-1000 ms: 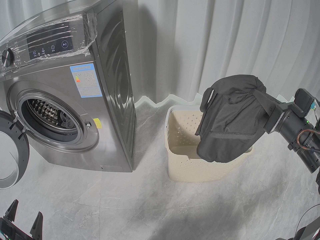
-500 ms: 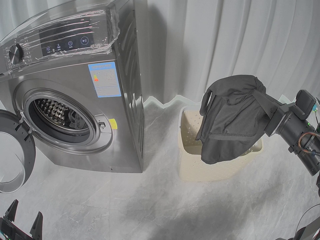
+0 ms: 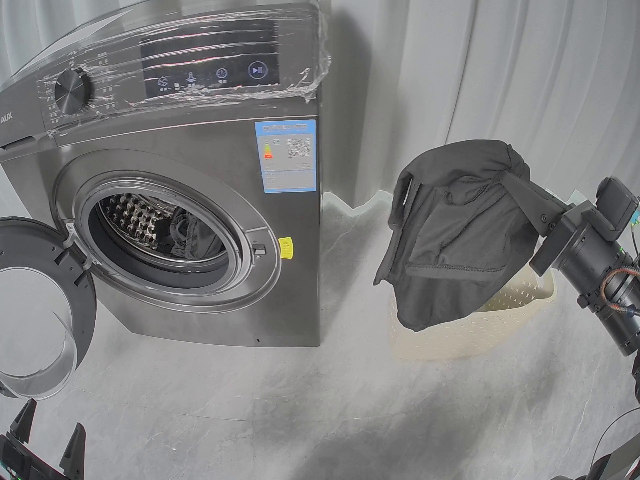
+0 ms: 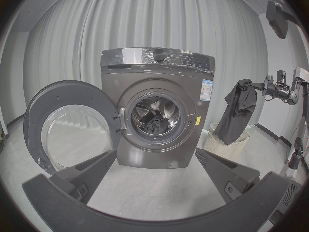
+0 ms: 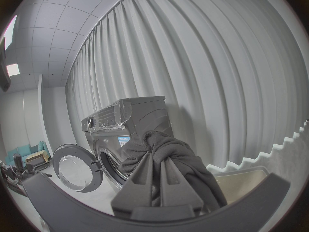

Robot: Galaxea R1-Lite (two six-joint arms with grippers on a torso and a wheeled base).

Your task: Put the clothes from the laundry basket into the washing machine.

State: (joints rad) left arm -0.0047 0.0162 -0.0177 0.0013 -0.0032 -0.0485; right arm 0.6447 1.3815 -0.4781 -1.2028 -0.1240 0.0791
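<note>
My right end effector (image 5: 156, 160) pinched dark grey cloth garment (image 3: 460, 235) over cream perforated laundry basket (image 3: 507, 315). Dark clothing (image 3: 190, 235) already in grey washing machine (image 3: 200, 141). Held garment not loaded yet. Left end effector (image 3: 53, 421) spread, empty.

Head camera: mounted high, facing forward and down at the floor (image 3: 300, 421). The washing machine (image 3: 200, 188) is near on the left, the laundry basket (image 3: 507, 321) on the right, the curtain (image 3: 520, 55) behind.

Left wrist camera: well above the floor, square-on to the washing machine front from farther back, looking out between the spread fingers of the left gripper (image 4: 154, 153).

Right wrist camera: raised, looking along the right gripper (image 5: 157, 158), which is clamped on a dark garment (image 5: 180, 165), toward the washing machine's side and the ceiling (image 5: 48, 33).

All three views share the washing machine, its open door (image 3: 40, 301) and the laundry basket.
</note>
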